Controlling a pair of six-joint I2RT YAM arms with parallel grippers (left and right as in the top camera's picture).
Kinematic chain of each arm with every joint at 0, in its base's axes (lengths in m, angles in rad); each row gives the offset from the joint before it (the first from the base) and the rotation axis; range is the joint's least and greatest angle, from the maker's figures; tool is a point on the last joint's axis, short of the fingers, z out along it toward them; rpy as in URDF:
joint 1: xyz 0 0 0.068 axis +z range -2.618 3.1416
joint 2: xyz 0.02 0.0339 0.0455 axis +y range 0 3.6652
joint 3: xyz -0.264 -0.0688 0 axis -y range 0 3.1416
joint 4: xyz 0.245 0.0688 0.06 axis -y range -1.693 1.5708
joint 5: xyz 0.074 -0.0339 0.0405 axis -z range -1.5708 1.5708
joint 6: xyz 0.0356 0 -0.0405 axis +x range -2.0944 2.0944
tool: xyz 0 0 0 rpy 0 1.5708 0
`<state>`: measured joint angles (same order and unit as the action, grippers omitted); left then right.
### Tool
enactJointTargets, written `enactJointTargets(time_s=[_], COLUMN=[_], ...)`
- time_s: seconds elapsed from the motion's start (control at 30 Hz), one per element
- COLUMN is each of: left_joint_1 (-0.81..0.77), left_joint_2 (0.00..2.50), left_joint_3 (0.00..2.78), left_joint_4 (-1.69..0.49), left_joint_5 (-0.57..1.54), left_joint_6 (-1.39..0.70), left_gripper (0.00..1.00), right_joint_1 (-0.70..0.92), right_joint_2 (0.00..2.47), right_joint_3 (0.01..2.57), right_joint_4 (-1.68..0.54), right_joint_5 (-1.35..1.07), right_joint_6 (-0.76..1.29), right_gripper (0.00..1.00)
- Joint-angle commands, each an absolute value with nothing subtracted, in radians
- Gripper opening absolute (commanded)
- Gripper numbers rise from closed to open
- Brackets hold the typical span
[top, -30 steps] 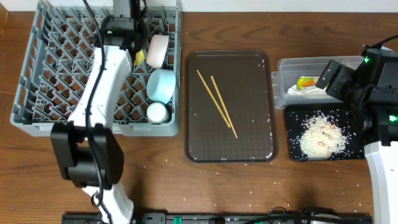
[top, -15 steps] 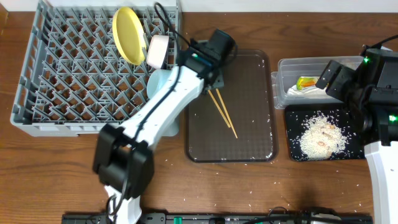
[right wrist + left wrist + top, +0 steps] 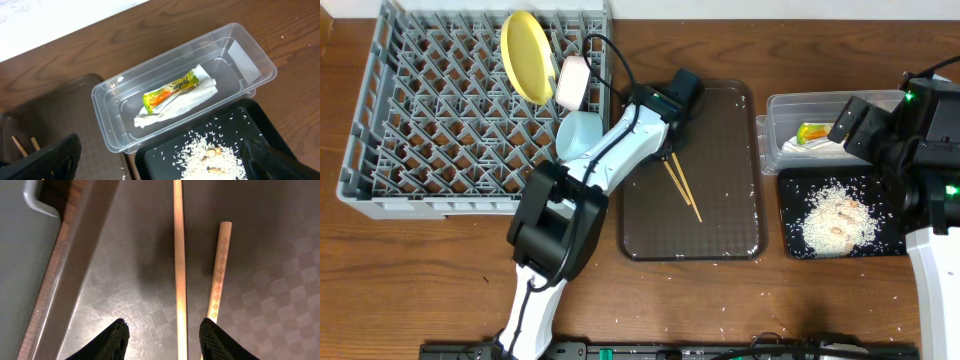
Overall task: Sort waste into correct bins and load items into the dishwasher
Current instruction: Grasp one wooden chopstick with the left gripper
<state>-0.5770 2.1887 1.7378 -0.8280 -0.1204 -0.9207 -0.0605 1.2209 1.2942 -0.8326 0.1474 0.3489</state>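
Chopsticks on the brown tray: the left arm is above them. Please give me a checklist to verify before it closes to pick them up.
1. Left gripper open: ok.
2. Both chopsticks between the fingers: not ok. One lies in the gap, the other lines up with one finger.
3. Nothing lying on the chopsticks on the brown tray: ok.
4. Fingers low enough to grip: cannot tell.
5. Free pegs in the grey rack: ok.
6. Right gripper away from the chopsticks, at the clear tub: ok.
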Motion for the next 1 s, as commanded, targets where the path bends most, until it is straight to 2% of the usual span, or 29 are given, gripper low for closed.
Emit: enactJointTargets(time_s=[0.0, 0.8, 0.97], left_joint_1=[-0.574, -0.614, -0.614], left_joint_2=[2.221, 2.252, 2.252], left_joint_3=[1.731, 1.679, 1.676], left_joint_4=[-0.825, -0.783, -0.783], left_joint_5=[-0.11, -0.092, -0.043], left_joint_6=[-0.937, -0.922, -0.922], left_gripper=[0.46, 0.44, 0.33], right_joint_1=[-0.064, -0.064, -0.064], right_joint_2=[1.219, 1.219, 1.219], right_joint_3=[1.307, 1.307, 1.307], right_joint_4=[-0.831, -0.832, -0.831], right_joint_5=[0.157, 0.157, 0.157], right_joint_6=[0.359, 0.359, 0.359], right_gripper=[0.99, 0.99, 0.99])
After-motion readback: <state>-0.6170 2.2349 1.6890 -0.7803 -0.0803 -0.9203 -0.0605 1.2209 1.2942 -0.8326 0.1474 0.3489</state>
